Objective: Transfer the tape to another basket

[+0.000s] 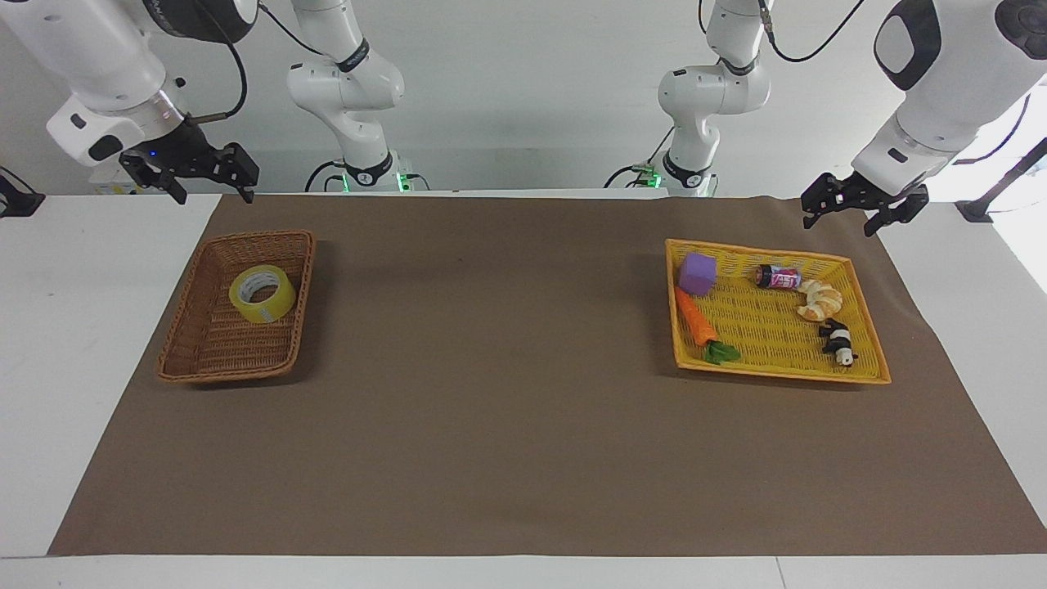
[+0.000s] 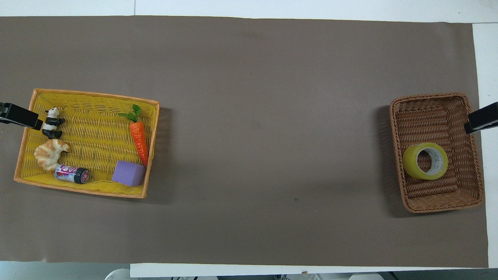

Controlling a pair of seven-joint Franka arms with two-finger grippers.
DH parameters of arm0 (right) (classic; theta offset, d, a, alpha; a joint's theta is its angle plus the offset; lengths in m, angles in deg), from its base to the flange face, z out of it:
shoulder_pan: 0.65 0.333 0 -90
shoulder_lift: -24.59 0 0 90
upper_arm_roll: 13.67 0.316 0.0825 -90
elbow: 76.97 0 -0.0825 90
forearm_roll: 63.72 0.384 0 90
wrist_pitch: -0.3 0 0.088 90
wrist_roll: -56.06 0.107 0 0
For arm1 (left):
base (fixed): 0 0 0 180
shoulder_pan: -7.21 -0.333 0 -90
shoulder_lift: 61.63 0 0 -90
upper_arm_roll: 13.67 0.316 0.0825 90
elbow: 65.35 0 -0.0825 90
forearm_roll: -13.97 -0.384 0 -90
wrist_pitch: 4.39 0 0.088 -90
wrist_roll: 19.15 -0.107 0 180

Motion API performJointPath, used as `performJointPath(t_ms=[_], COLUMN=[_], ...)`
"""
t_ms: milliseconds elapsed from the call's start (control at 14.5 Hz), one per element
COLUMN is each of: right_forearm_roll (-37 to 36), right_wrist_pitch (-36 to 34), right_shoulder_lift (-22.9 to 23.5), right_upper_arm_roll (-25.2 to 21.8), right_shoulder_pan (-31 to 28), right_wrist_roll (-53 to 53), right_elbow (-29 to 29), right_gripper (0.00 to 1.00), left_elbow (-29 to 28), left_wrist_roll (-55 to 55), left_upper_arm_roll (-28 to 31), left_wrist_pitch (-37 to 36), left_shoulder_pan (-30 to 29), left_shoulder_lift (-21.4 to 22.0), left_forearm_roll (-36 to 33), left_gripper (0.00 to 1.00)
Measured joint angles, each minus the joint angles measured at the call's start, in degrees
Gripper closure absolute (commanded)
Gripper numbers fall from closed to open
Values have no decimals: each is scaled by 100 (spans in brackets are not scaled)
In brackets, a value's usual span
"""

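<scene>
The tape (image 1: 262, 294), a yellow roll with a pale core, lies in the brown wicker basket (image 1: 225, 376) at the right arm's end of the table. It also shows in the overhead view (image 2: 425, 161), in the basket (image 2: 428, 95) toward the side nearer the robots. My right gripper (image 1: 211, 195) is open and empty, up in the air over the mat's side edge by that basket. In the overhead view its tip (image 2: 481, 121) overlaps the basket's outer rim. My left gripper (image 1: 840, 222) is open and empty and waits over the mat by the yellow tray (image 1: 777, 375).
The flat yellow tray (image 2: 93, 95) at the left arm's end holds a purple block (image 2: 129, 173), a carrot (image 2: 139, 138), a small can (image 2: 72, 174), a croissant (image 2: 49, 154) and a panda figure (image 2: 51, 122). A brown mat (image 2: 256, 116) covers the table.
</scene>
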State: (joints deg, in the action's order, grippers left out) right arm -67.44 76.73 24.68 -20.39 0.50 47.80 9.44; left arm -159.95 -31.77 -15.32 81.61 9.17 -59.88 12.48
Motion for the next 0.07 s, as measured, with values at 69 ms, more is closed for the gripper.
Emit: performJointPath(t_ms=[69], right_forearm_roll=[0], right_wrist_pitch=[0], right_shoulder_lift=[-10], right_upper_arm_roll=[-7], right_shoulder_pan=[0], right_wrist_roll=[0], right_elbow=[6], right_gripper=[0], left_elbow=[0], left_wrist_roll=[0], left_upper_arm_roll=[0], left_wrist_pitch=[0], left_shoulder_pan=[0], left_shoulder_lift=[0], left_forearm_roll=[0], left_gripper=[0])
